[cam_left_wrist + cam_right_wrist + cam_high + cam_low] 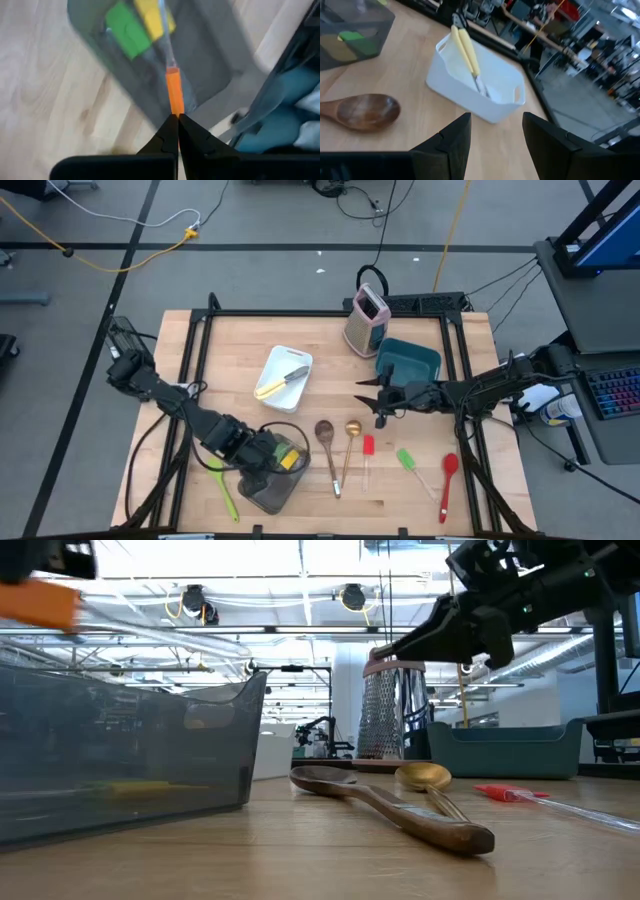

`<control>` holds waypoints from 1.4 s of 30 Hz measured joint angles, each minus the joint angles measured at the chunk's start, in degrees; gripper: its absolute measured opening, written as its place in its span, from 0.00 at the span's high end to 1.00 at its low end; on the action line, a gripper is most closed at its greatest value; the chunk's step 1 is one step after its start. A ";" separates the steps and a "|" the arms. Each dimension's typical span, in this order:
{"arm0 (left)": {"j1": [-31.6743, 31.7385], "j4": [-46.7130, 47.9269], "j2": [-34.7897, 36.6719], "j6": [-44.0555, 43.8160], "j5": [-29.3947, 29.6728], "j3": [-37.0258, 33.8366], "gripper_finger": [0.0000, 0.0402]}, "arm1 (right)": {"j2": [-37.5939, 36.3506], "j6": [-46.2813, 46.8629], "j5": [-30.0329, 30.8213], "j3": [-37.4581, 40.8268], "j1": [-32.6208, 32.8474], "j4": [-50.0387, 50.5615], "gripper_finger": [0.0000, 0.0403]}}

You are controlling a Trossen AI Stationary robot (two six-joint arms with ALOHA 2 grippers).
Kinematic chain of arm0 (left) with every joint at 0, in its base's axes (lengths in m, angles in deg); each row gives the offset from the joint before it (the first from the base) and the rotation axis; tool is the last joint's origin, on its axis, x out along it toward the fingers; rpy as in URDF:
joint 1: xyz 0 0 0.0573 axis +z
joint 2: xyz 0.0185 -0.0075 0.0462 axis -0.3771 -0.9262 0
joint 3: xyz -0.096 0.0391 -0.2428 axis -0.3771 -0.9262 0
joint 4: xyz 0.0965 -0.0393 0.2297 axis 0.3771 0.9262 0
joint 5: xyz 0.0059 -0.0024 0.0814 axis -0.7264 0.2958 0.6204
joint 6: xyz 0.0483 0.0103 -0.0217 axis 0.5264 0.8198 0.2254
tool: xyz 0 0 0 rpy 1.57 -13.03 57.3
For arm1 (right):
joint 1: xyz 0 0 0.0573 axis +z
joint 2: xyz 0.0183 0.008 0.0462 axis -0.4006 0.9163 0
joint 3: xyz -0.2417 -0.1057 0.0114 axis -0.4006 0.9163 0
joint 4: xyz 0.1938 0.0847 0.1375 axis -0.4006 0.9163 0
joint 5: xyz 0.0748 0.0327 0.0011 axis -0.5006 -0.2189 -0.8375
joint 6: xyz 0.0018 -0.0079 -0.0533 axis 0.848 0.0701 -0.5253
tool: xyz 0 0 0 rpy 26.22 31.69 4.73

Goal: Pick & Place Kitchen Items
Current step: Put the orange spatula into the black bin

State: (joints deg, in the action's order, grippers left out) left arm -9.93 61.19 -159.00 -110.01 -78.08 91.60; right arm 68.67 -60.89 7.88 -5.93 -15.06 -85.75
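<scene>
My left gripper (176, 119) is shut on an orange spatula (291, 463) over the grey see-through container (272, 490) at the table's near left. A yellow piece (152, 17) and a green piece (127, 32) lie inside that container. A wooden spoon (326, 438), gold spoon (351, 442), red spatula (368, 448), green spatula (410, 463) and red spoon (449, 480) lie flat on the table. My right gripper (496, 121) hangs open in the air by the teal bin (410, 360), above these, with nothing between its fingers. My left gripper pinches the spatula's orange end (173, 102) between its two fingertips, coming steeply from above. The spatula is lifted clear. Its clear shaft (150, 632) reaches away from the fingers over the grey container, slightly tilted.
A white tray (283, 360) at the table's middle holds a yellow-handled knife (280, 383). An upright box grater (365, 320) stands at the far edge beside the teal bin. Another green utensil (222, 485) lies on the table left of the grey container.
</scene>
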 joint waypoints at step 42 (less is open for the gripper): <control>0.65 -15.05 -2.10 -21.76 -3.64 -12.07 0.89 | 0.00 -3.26 -0.14 0.00 -0.02 -1.97 0.58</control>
State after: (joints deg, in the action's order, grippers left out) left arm -9.28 46.14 -161.10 -131.77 -81.72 79.54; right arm 68.67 -64.16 7.74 -5.93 -15.08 -87.72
